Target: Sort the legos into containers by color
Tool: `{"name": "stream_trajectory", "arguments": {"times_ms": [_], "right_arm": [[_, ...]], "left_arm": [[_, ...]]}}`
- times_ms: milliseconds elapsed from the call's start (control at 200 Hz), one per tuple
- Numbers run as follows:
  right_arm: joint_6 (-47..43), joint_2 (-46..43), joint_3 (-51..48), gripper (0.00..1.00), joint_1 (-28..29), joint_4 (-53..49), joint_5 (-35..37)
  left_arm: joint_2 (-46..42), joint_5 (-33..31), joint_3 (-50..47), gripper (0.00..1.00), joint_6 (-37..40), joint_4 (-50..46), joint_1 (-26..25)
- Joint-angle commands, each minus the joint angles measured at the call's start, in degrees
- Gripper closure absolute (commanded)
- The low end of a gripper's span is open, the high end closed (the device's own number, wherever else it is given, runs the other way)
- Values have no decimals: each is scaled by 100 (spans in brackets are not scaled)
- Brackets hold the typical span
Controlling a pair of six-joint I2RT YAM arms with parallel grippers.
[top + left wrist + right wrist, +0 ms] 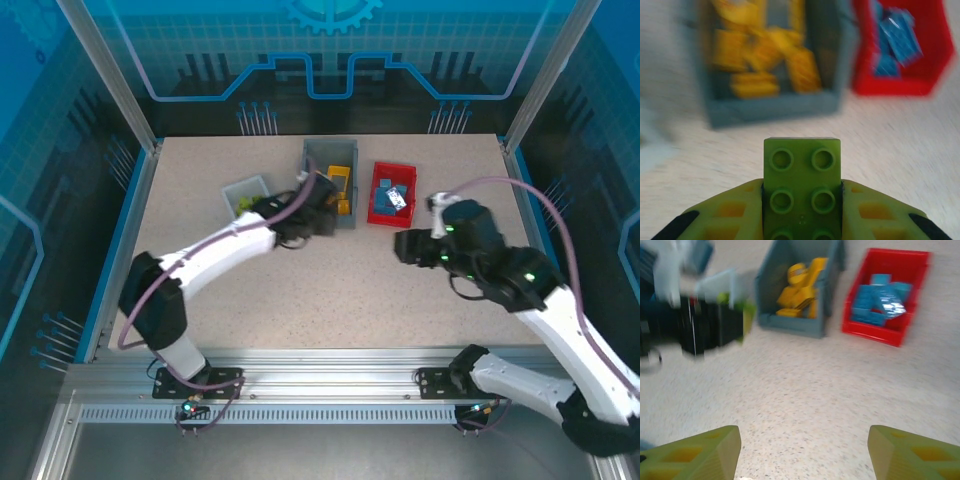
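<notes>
A lime green lego (802, 167) with studs facing the camera is clamped between the fingers of my left gripper (802, 202), above the table in front of the grey bin (775, 107). Seen from above, this gripper (305, 218) sits between the white bin (245, 192) and the grey bin (318, 150). Yellow legos (760, 60) lie in the grey bin and blue legos (895, 42) in the red bin (890, 87). My right gripper (803, 450) is open over bare table with nothing between its fingers; from above it (405, 245) is below the red bin (378, 215).
In the right wrist view the left arm (695, 327) reaches in from the left, blurred, in front of the white bin (720, 282). Metal frame posts and blue panels bound the table. Bare tabletop (330, 290) stretches between the bins and the arm bases.
</notes>
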Motion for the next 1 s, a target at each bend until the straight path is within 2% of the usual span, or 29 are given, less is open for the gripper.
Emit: {"name": "stream_trajectory", "arguments": {"times_ms": [0,155,295,580,660,715,745,850,995], "right_arm": [[-330,516,-118,30,604,1251,-68],[-401,1156,-370,30,970,2469,-224],[-334,1598,-397,30,1073,2858,-236],[-156,1785,-582,30,1183,2933,-215],[-119,1760,-663,29,1185,2929,-206],[-101,1744,-704,28,1180,2929,-210],[-92,1732,-733,28,1181,2926,-201],[-73,1723,-769,27,1178,2920,-189],[-74,1690,-791,27,1171,2902,-153]], "left_arm": [[-123,356,-216,74,-31,-442,826],[309,744,-131,74,-47,-287,1987],[1026,850,270,74,-381,-414,2591],[1846,394,787,72,-836,-555,2711],[1935,381,883,65,-894,-611,2760],[1958,347,952,55,-904,-680,2758],[1958,342,969,53,-920,-710,2759],[1851,319,958,48,-951,-718,2757],[1600,314,927,47,-934,-696,2748]]}}
